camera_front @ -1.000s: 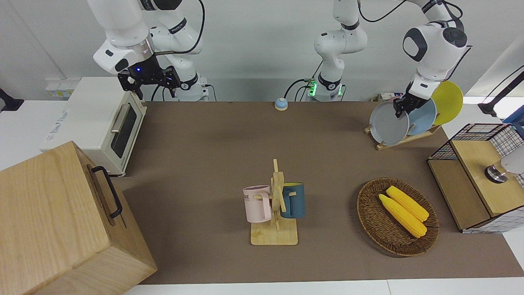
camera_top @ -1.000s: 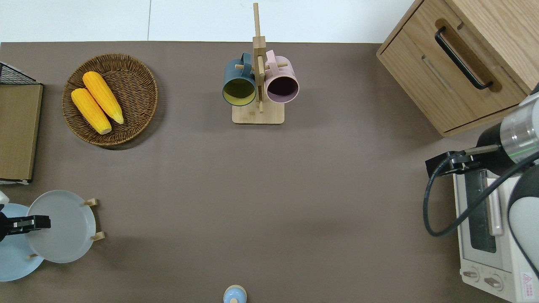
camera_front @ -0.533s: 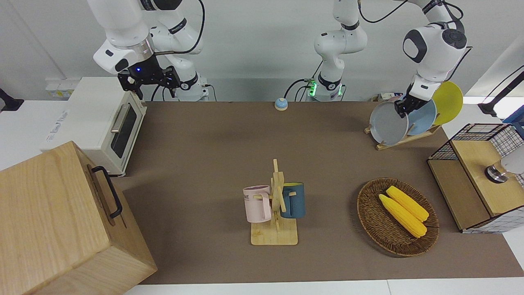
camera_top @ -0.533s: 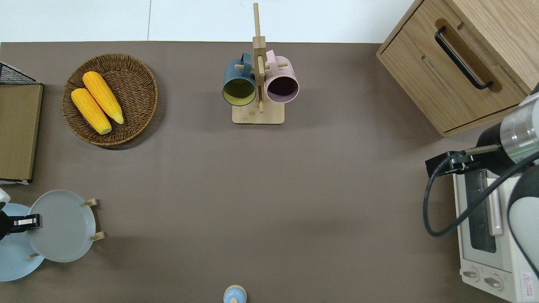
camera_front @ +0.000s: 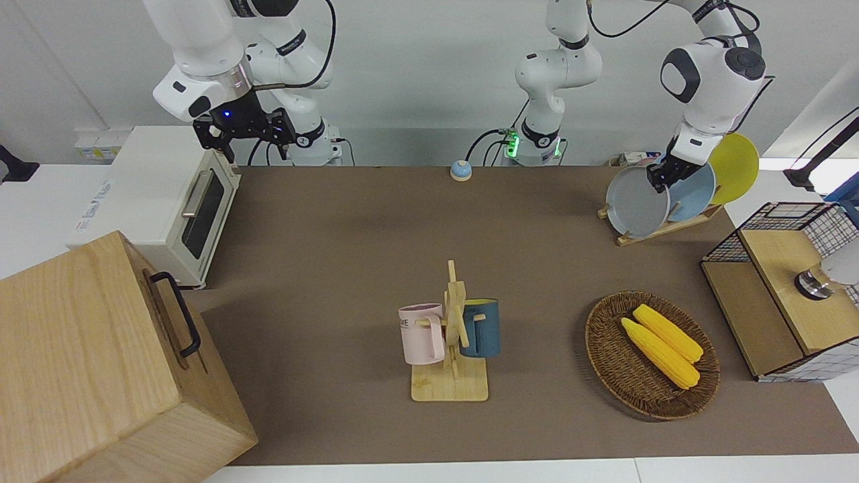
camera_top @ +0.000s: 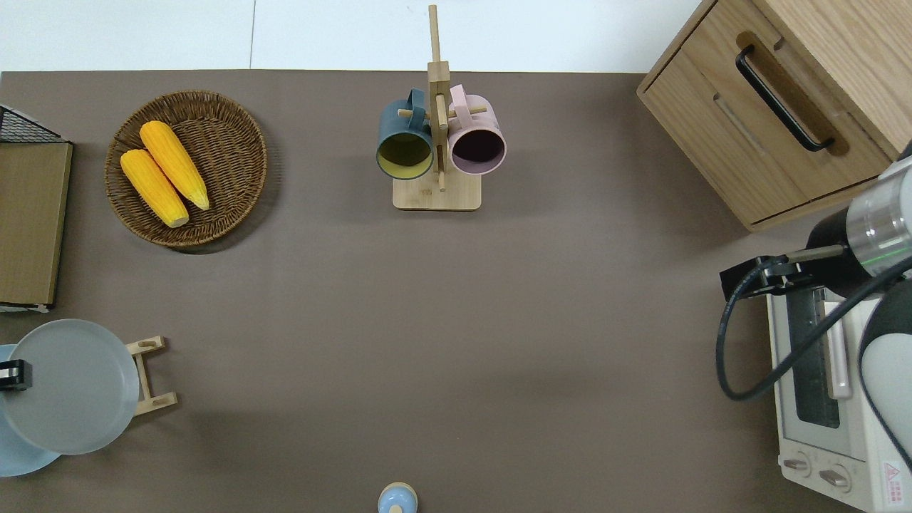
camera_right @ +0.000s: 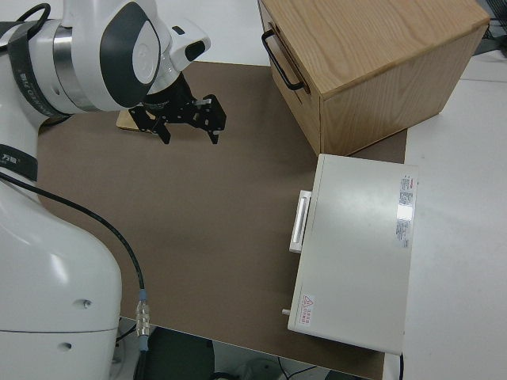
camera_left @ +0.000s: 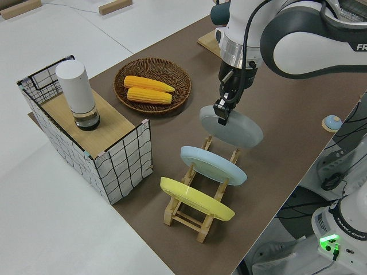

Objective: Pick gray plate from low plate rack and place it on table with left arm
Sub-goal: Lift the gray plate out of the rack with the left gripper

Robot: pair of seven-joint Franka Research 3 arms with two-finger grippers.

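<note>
The gray plate (camera_left: 234,129) hangs tilted over the end of the low plate rack (camera_left: 198,216) that is farther from the robots, its lower edge just above the pegs. My left gripper (camera_left: 221,116) is shut on the gray plate's upper rim (camera_front: 636,200). In the overhead view the gray plate (camera_top: 68,385) is off the rack's end pegs (camera_top: 151,373), and the left gripper (camera_top: 11,375) shows only at the frame edge. The brown table (camera_top: 442,342) lies bare beside the rack. My right gripper (camera_right: 188,127) is parked, open.
A light blue plate (camera_left: 212,165) and a yellow plate (camera_left: 195,199) stay in the rack. A wicker basket (camera_top: 235,128) with two corn cobs, a wire crate (camera_front: 782,282), a mug tree (camera_top: 438,135), a toaster oven (camera_front: 164,201), a wooden cabinet (camera_front: 94,362) and a small bell (camera_front: 460,170) stand around.
The left gripper has lifted the gray plate out of the rack; the rack's end pegs are now uncovered. The right arm has not moved.
</note>
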